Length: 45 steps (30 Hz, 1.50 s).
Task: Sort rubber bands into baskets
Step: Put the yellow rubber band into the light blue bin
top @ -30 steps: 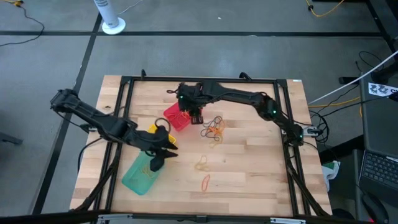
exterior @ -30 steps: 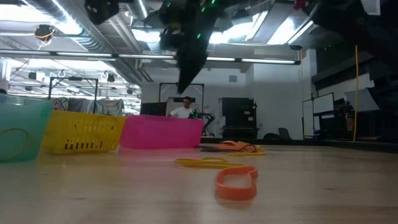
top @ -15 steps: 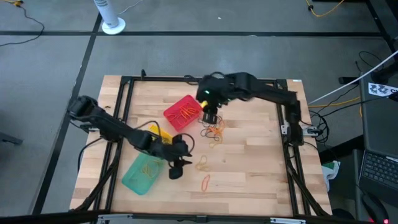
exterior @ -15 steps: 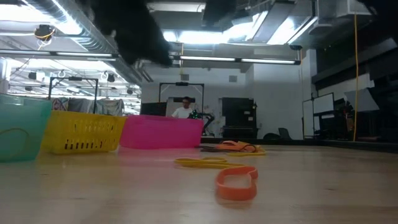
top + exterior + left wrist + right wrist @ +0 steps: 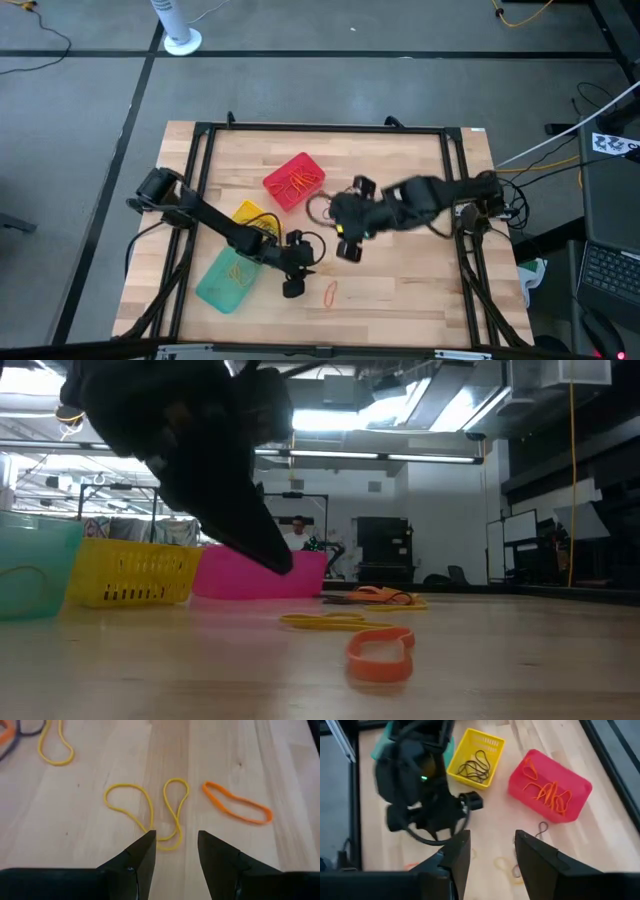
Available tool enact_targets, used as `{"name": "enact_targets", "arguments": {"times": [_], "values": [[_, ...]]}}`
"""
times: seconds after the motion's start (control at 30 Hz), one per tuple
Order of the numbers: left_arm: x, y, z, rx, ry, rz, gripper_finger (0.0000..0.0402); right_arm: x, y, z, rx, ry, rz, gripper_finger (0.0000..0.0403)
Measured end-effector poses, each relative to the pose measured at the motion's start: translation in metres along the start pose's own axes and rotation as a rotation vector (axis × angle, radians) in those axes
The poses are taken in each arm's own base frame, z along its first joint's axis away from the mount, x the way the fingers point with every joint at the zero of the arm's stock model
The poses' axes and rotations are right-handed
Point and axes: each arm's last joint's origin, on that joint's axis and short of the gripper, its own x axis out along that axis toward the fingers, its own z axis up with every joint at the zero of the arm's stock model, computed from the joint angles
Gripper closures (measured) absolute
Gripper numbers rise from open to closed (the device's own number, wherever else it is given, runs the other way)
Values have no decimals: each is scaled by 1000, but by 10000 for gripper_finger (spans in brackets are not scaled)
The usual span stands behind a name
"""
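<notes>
We have moved the left gripper [image 5: 175, 851] off the teal-green plastic basket [image 5: 228, 282]; it now hovers beside it, fingers parted and empty, over a yellow rubber band [image 5: 150, 813]. An orange rubber band [image 5: 237, 809] lies adjacent. The right gripper [image 5: 487, 852], also released, has left the red plastic basket [image 5: 550, 785]. Next pick pending.

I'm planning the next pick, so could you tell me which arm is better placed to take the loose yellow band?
Left, probably: the left gripper is open directly over the yellow band, while the right gripper faces the baskets.
</notes>
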Motion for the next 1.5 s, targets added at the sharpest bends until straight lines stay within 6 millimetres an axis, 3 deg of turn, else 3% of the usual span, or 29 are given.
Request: {"name": "enact_targets", "arguments": {"times": [0.3,0.43,0.73,0.9,1.0,1.23,1.5], "values": [[24,1,-10,29,-14,9,259,-23,50,-26,126,-84,-14,247],[33,5,-16,38,0,29,259,-23,71,-35,130,-96,22,247],[41,7,-20,52,15,46,268,-1,112,-51,89,-84,48,247],[36,8,-17,48,14,36,339,23,124,-58,61,-44,16,247],[29,7,-14,44,22,18,389,37,131,-62,45,-22,-4,247],[-9,1,10,18,-18,-91,397,70,145,-75,-5,86,3,247],[-85,-4,32,7,-21,-243,398,101,159,-89,-161,206,52,247]]}}
